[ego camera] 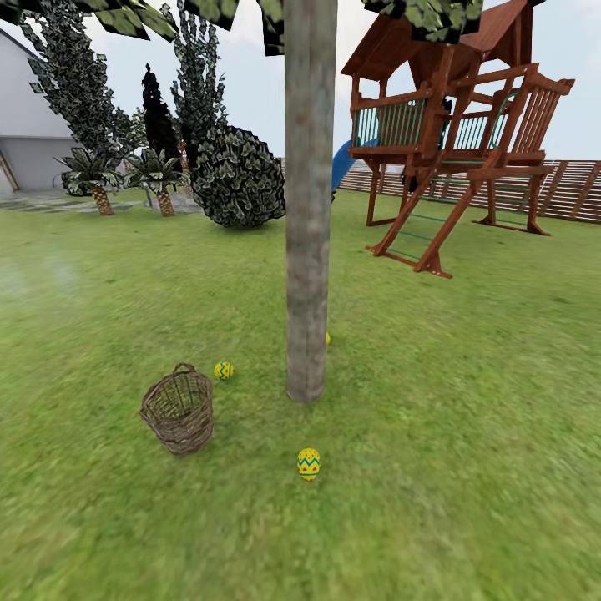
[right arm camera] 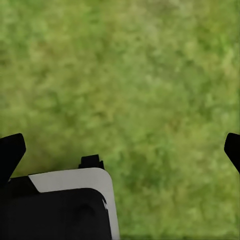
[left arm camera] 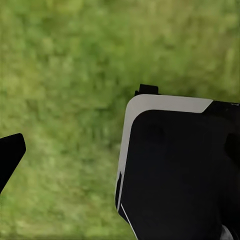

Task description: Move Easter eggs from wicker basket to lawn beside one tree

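While my head camera looks across the lawn (ego camera: 467, 401), I log the tree (ego camera: 308, 209) standing at centre frame, its thick grey-brown trunk rising straight from the grass. Wicker basket (ego camera: 178, 410) sits upright on the grass to the left of the trunk base, near it but apart; I see no egg through its open mouth, though the interior is only partly visible. One Easter egg (ego camera: 224, 370) lies between basket and trunk, just behind the basket rim. A second egg (ego camera: 309, 463) lies on the grass in front of the trunk. A third egg (ego camera: 328, 338) peeks out as a yellow sliver at the trunk's right edge, mostly hidden. Left gripper (left arm camera: 120, 150) and right gripper (right arm camera: 120, 147) both hang over bare grass, fingers spread wide, nothing between them.
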